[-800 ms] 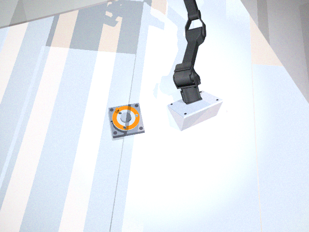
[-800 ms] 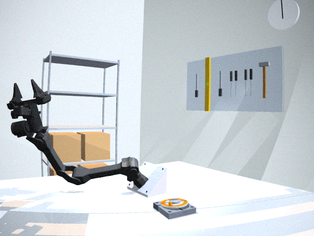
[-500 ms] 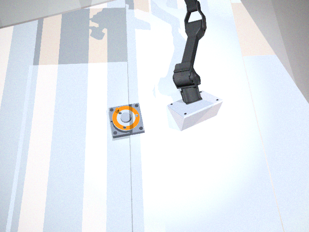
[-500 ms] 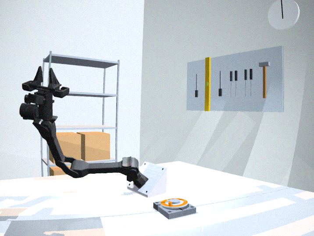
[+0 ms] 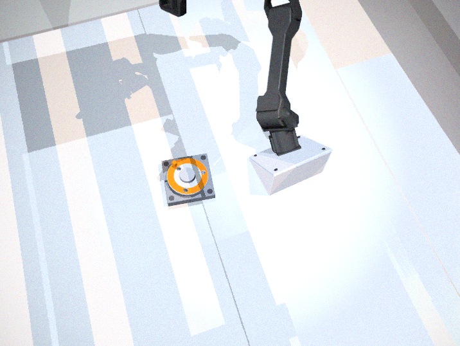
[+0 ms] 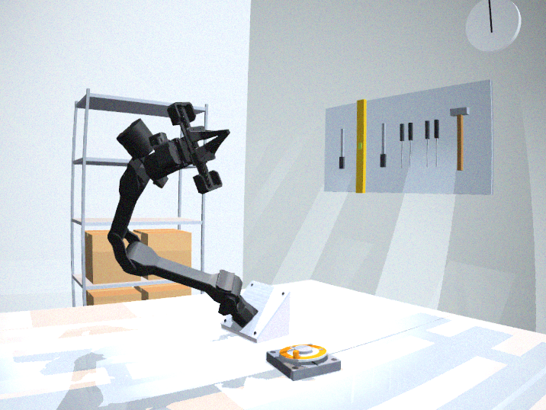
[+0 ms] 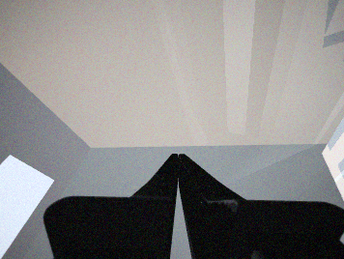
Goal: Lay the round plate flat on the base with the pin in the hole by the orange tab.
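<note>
The round plate (image 5: 171, 181) (image 6: 321, 351), with an orange ring on its top, sits around the grey post (image 5: 187, 173) (image 6: 303, 349) on the square dark grey base (image 5: 209, 184) (image 6: 294, 374). A gap shows under part of its rim in the exterior view, so it does not look flat. Its orange tab (image 5: 174, 163) (image 6: 295, 353) is near the upper-left corner of the base in the top view. The pin cannot be made out. My gripper (image 6: 229, 130) (image 7: 177, 159) is shut and empty, high in the air, away from the plate.
The arm is mounted on a white wedge-shaped block (image 5: 303, 164) (image 6: 277, 313) beside the base. Behind the table are shelves (image 6: 138, 161) with cardboard boxes (image 6: 169, 251) and a wall board (image 6: 407, 176) with tools.
</note>
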